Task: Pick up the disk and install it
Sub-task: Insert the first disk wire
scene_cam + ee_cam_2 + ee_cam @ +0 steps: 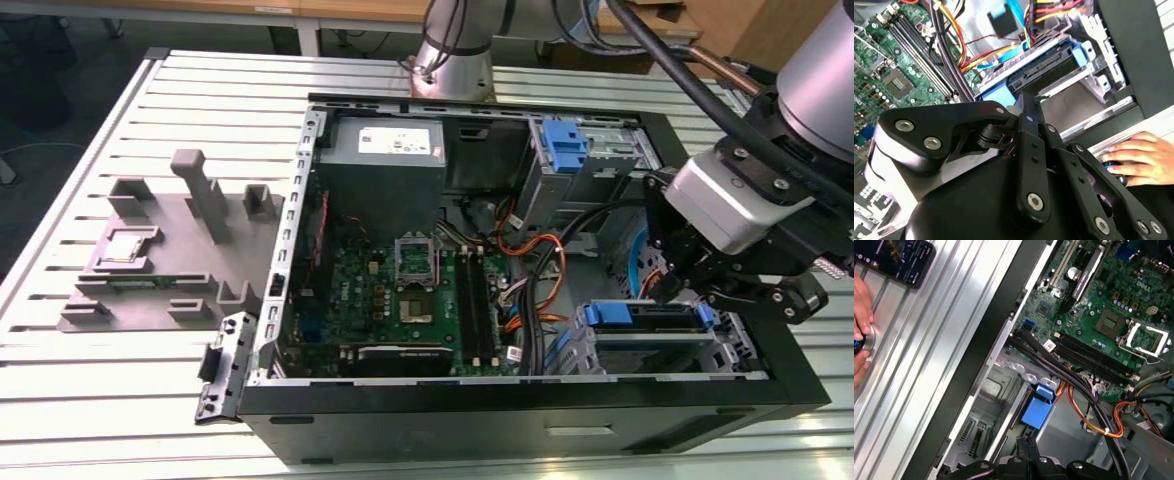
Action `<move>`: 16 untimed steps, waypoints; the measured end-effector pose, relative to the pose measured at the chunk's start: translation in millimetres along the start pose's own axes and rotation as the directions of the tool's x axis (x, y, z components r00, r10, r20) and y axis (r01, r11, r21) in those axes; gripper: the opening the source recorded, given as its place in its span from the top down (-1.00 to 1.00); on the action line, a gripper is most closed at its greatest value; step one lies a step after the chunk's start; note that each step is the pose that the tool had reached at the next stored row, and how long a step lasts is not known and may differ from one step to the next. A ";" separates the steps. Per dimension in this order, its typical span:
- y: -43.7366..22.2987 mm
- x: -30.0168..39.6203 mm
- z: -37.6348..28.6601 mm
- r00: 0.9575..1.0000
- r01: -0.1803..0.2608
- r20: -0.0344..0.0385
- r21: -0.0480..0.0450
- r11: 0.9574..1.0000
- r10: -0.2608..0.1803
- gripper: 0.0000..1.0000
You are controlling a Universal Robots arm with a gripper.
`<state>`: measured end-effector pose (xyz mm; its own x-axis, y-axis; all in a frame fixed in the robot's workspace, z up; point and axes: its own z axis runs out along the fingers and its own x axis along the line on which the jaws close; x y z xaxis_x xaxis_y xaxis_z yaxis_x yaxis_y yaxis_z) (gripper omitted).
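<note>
The disk lies flat in the drive cage at the case's front corner, on the exterior view's right, with its bright blue carrier around it. In the second wrist view the disk shows a dark connector edge between blue rails. My gripper hangs just above that cage. Its black fingers meet at the tips, shut with nothing between them, right at the carrier's blue end in both wrist views: gripper, gripper, blue end.
The open computer case holds a green motherboard, a grey power supply, a second blue bracket and orange and black cables. A person's hand rests on the table beside the case. A grey fixture sits on the exterior view's left.
</note>
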<state>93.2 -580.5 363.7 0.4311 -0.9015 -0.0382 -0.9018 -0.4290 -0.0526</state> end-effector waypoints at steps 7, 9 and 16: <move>-17.2 -4.4 1.4 1.000 0.000 -0.003 -0.001 1.000 0.000 0.80; -17.8 -4.6 1.5 1.000 0.000 -0.003 -0.001 1.000 0.000 0.80; -18.0 -4.7 1.5 1.000 0.000 -0.003 -0.001 1.000 0.000 0.80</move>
<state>107.5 -568.5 363.3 0.4311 -0.9016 -0.0349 -0.9018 -0.4292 -0.0516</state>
